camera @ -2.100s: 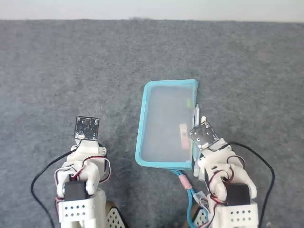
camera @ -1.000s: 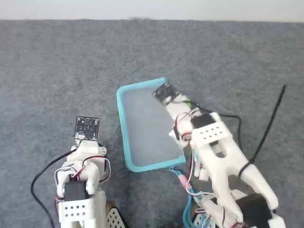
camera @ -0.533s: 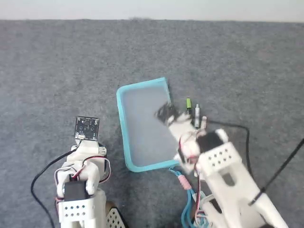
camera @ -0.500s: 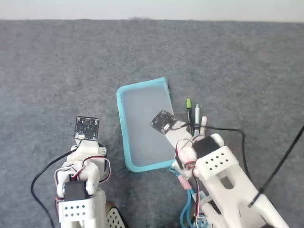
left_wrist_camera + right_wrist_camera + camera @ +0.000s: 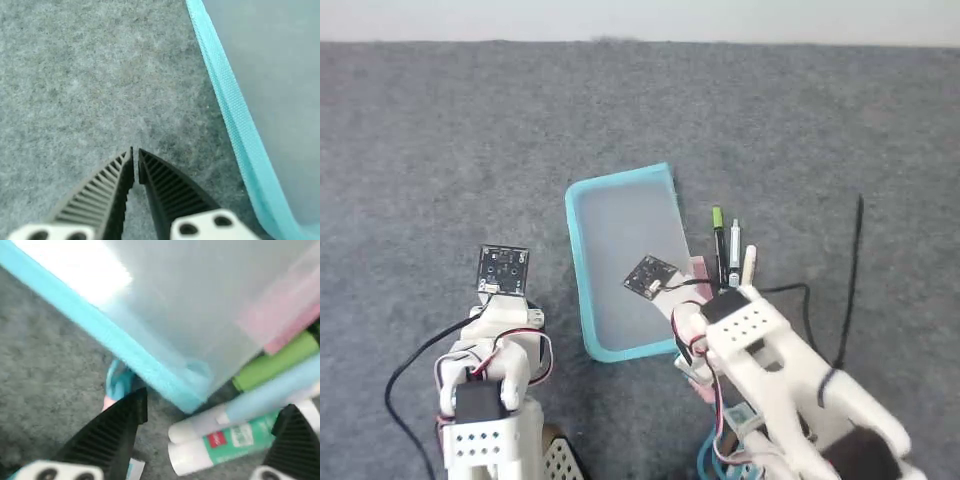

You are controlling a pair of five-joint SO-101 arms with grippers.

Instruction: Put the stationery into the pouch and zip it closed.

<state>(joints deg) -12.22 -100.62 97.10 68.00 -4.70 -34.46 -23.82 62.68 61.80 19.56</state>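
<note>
Down at the surface with its jaws spread wide, the right gripper (image 5: 215, 407) holds nothing. It sits at the near right corner of the pouch (image 5: 620, 240).

Key relation: the pens (image 5: 733, 250) and glue stick lie just right of the gripper and slightly far of it, on the mat (image 5: 440, 140) beside the pouch's right long edge. There are at least three, side by side. Their long axes run near to far, roughly parallel to that edge.
- Judgement: a grasp across the barrels needs the jaws to close left-right, and the gripper must first shift right off the pouch corner.
- Nearest barrel in the right wrist view is the white and green glue stick, with a pale blue pen and the green pen (image 5: 280, 360) beyond it.
- A pink piece (image 5: 287, 320) shows through the pouch wall. I cannot tell whether it is inside or underneath.
- A teal tab (image 5: 117, 380) at the corner is probably the zip pull.

Arm choice: the right arm is much nearer. The left gripper (image 5: 135, 155) is clamped shut on nothing, low over the mat left of the pouch and well apart from the pens.

Writing: the glue stick carries a green label with a red patch. Its print is too small to make out.
</note>
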